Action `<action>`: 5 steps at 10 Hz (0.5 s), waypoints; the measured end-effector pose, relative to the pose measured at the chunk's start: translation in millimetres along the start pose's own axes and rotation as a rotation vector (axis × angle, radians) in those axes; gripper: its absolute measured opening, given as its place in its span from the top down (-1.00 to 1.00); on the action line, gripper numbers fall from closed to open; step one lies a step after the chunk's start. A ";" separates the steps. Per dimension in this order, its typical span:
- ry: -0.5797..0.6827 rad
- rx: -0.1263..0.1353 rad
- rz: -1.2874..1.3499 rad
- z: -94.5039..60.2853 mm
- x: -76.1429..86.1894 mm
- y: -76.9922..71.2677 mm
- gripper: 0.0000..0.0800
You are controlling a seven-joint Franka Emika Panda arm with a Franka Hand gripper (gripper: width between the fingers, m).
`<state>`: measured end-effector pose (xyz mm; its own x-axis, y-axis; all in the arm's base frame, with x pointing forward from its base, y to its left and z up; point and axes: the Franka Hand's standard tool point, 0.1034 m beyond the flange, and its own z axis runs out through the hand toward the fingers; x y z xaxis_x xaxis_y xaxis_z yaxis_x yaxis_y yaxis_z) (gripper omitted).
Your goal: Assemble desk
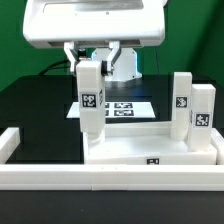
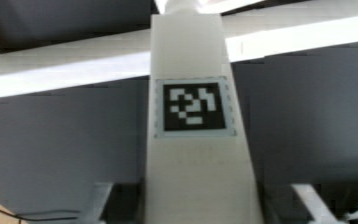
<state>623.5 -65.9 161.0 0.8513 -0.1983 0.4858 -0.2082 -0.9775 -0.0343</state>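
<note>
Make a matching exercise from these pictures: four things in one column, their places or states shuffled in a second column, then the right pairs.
Things:
1. gripper
2. held leg
3. tabletop panel
4. marker board

Places or states:
A. lies flat on the black table, behind the desk parts
B. hangs upright, above the panel's corner on the exterior view's left
C. lies against the front border wall with two legs standing on it
D. shut on a leg

Pairs: 1-D, 2-B, 3-C, 4-A
</note>
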 end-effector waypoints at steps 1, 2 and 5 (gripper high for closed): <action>-0.001 0.011 0.030 -7.4 2.8 -6.9 0.27; -0.004 0.012 0.017 -11.3 5.3 -3.0 0.27; 0.004 0.004 0.032 -7.3 3.3 -2.6 0.27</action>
<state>623.3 -63.5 169.1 0.8423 -0.2294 0.4878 -0.2334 -0.9709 -0.0537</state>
